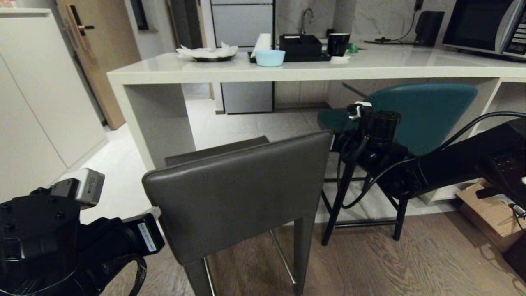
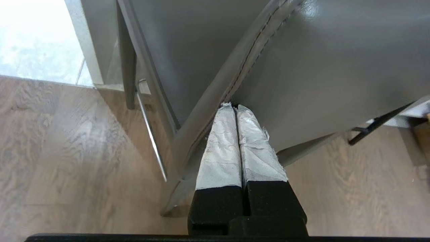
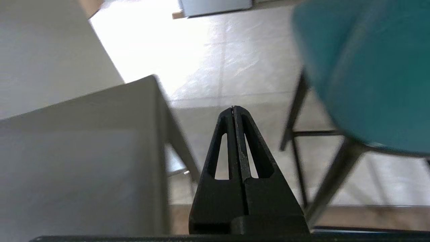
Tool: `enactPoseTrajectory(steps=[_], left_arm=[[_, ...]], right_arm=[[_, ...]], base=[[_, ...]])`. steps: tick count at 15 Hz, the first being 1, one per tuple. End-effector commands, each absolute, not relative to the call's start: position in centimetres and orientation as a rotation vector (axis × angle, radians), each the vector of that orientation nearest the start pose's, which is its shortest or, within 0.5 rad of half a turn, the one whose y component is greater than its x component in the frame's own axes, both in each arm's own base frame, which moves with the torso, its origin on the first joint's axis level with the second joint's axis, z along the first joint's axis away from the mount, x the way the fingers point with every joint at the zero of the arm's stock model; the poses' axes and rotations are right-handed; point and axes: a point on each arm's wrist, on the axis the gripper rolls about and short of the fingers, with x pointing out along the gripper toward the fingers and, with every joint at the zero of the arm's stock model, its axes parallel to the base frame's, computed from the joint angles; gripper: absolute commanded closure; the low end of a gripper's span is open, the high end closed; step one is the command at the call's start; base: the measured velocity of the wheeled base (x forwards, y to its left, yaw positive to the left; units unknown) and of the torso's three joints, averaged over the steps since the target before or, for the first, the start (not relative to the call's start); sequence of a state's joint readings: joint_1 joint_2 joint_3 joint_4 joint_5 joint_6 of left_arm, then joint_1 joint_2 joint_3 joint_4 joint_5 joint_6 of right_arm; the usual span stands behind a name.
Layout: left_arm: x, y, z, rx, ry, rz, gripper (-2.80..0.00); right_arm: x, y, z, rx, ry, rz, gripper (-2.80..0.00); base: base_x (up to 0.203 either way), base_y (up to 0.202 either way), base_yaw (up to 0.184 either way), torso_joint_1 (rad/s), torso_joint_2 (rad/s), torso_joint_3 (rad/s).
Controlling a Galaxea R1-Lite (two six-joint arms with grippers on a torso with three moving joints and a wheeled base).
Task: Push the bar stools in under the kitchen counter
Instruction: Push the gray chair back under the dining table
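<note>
The dark grey bar stool (image 1: 238, 185) stands in front of me, its back toward me, its seat at the kitchen counter's (image 1: 287, 70) edge. The teal bar stool (image 1: 427, 111) stands to its right, partly under the counter. My left gripper (image 2: 235, 107) is shut and empty, its taped fingertips pressed against the seam at the left edge of the grey stool's back (image 2: 302, 67). My right gripper (image 3: 234, 109) is shut on nothing and hangs in the gap between the grey stool (image 3: 84, 151) and the teal stool (image 3: 369, 67), touching neither.
Tall white cabinets (image 1: 37, 102) line the left side. A blue bowl (image 1: 270, 57), a black tray (image 1: 302, 47) and a microwave (image 1: 485, 24) sit on the counter. A cardboard box (image 1: 489, 213) lies on the floor at the right.
</note>
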State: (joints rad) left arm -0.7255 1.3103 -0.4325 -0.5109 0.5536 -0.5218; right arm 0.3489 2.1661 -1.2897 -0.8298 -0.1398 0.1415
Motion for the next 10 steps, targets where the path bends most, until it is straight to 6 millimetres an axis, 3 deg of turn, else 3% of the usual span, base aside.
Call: enactPoseTrajectory(steps=[1,6,10], left_arm=[[15.2,-12.1,15.9,-0.282,0.367,-0.080,0.00],[16.7,-12.6,14.4,-0.280,0.400,-0.036,0.00],[18.4,-11.6,13.8,-0.293,0.388,0.036,0.00]], right_arm=[[41.3,16.4,14.9,0.130,0.074,0.240,0.00],[41.4,16.7,15.0,0.154,0.071,0.241,0.00],[40.4,16.4,15.7,0.169,0.070,0.245,0.00]], base=[[0.000,0.000,0.000,0.000,0.00,0.000],[0.000,0.000,0.000,0.000,0.00,0.000],[0.000,0.000,0.000,0.000,0.00,0.000]])
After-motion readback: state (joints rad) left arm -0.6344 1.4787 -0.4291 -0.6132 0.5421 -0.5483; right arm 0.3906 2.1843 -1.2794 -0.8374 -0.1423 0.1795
